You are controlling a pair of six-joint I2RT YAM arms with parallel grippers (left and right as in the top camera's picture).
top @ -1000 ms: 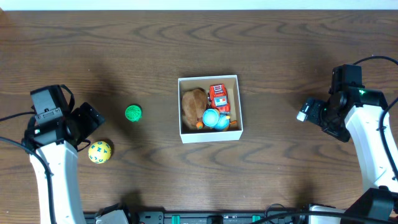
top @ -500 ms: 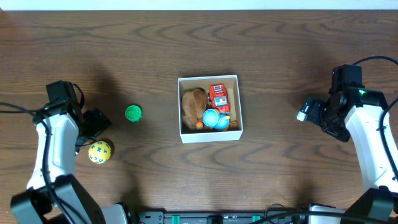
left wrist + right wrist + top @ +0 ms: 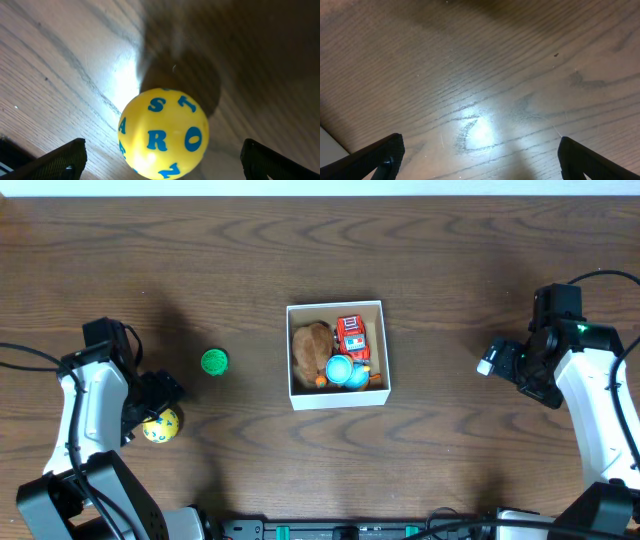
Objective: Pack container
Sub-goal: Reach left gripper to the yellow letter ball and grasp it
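overhead and wrist views. the container (image 3: pixel 338 399), an open white-walled box, sat at the middle of the desk, well apart from both arms. it held a brown plush toy (image 3: pixel 311 348), a red toy (image 3: pixel 352 333) whose white markings were too small to read, and a blue round piece (image 3: pixel 340 368). a green round toy (image 3: pixel 214 361) lay on the desk between the container and the left edge. near the left edge, the left gripper (image 3: pixel 170 159) stood over a yellow ball (image 3: pixel 162 134), its fingers spread wide to either side and not touching it; the ball bore blue letters, of which s, t, a, r and o were legible. near the right edge, the right gripper (image 3: pixel 490 157) hung over the bare wood desk (image 3: pixel 485 75), fingers spread and holding nothing.
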